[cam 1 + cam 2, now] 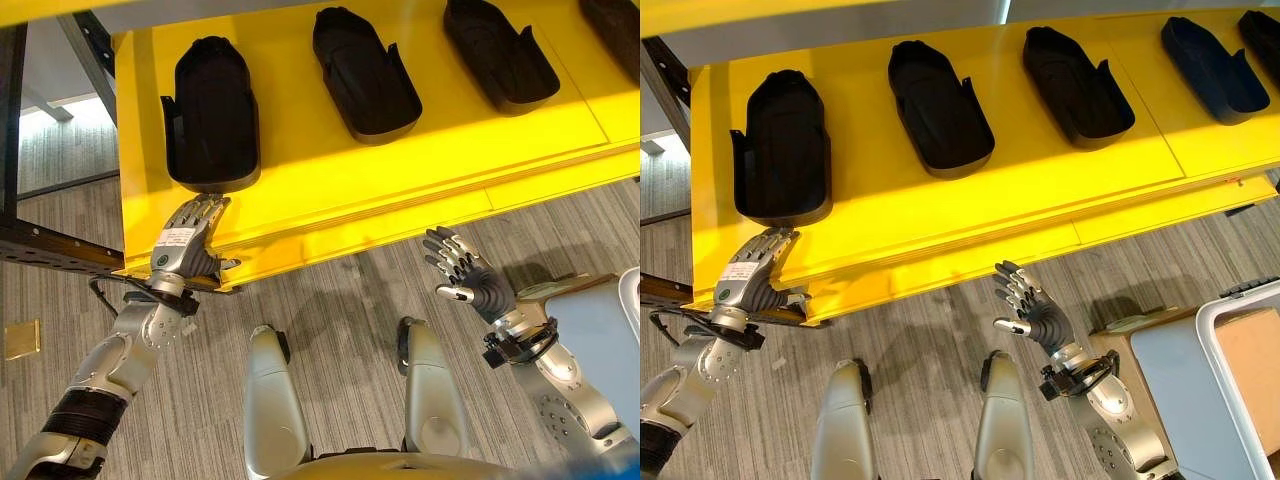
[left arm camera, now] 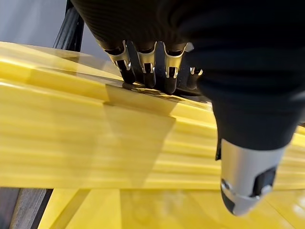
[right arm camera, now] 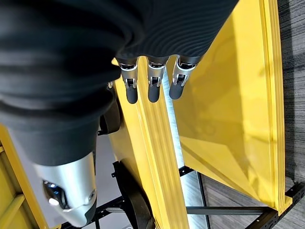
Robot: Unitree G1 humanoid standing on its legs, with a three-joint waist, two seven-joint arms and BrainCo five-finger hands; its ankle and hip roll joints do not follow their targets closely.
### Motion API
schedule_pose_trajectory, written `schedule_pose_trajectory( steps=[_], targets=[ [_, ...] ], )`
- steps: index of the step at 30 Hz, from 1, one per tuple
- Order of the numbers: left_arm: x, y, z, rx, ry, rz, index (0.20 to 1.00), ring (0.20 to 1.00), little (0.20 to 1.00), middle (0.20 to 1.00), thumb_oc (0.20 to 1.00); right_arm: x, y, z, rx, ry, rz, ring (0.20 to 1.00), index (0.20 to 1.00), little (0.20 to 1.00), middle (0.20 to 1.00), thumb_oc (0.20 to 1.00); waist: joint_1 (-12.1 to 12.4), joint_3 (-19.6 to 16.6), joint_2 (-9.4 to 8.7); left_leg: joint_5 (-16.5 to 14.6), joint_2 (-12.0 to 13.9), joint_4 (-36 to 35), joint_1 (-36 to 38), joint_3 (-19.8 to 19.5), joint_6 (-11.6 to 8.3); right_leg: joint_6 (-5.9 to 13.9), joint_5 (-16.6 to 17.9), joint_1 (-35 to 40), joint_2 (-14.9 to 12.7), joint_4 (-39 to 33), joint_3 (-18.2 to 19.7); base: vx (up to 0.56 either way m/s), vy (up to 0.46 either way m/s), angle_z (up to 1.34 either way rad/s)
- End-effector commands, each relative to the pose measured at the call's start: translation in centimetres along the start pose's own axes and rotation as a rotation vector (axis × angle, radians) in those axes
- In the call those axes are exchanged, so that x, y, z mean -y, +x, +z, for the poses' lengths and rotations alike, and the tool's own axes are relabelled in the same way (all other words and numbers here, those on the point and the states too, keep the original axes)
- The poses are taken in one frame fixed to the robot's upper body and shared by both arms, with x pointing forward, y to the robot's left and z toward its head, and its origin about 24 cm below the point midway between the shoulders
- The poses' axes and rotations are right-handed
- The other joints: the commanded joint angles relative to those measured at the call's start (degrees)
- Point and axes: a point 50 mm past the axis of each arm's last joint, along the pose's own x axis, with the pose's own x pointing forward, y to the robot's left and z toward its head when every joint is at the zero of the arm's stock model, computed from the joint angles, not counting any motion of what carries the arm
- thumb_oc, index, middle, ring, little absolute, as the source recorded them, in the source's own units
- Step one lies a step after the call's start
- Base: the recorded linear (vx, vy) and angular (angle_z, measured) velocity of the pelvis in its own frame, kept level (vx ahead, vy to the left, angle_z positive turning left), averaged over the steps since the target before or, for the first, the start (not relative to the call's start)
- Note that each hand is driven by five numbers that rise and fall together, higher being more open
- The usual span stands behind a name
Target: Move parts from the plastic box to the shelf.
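Left hand (image 1: pixel 188 243): fingers straight, resting flat on shelf (image 1: pixel 330 185) edge, empty.
Right hand (image 1: pixel 462 274): fingers relaxed, empty, off shelf.
Right eye view: fifth black part (image 1: pixel 1262 35).

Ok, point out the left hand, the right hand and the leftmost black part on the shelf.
left hand (image 1: pixel 186 248), left eye view, back of hand.
right hand (image 1: pixel 470 282), left eye view, palm.
leftmost black part (image 1: pixel 213 110), left eye view, its hollow middle.

Left robot hand (image 1: pixel 187 245) and right robot hand (image 1: pixel 1037 312), fingers straight

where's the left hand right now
In the left eye view the left hand rests open on the front edge of the yellow shelf, at its left end, just below the leftmost black part.
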Motion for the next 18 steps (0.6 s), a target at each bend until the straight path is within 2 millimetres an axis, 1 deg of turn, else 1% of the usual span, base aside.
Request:
schedule_pose_trajectory(
  steps=[1,18],
  targets=[
    [2.1,-0.3,-0.2,-0.008,0.026,-0.106,1.0,1.0,1.0,1.0,1.0,0.3,0.5,0.6,0.061,0.006,-0.01,1.0,1.0,1.0,1.0,1.0,-1.17,-2.65,-1.51,7.45,0.29,-3.98,0.58,-1.83,0.6,-0.1,4.41,-1.53,-0.66,2.71,5.05,0.0,0.0,0.0],
    [1.6,1.6,2.0,0.089,0.018,-0.057,1.0,1.0,1.0,1.0,1.0,0.1,0.5,0.3,0.055,0.017,-0.013,1.0,1.0,1.0,1.0,1.0,-1.58,-3.1,-1.8,7.01,0.26,-3.24,0.22,-1.78,0.6,-0.17,4.28,-2.1,-0.58,3.18,5.32,0.0,0.0,0.0]
  ],
)
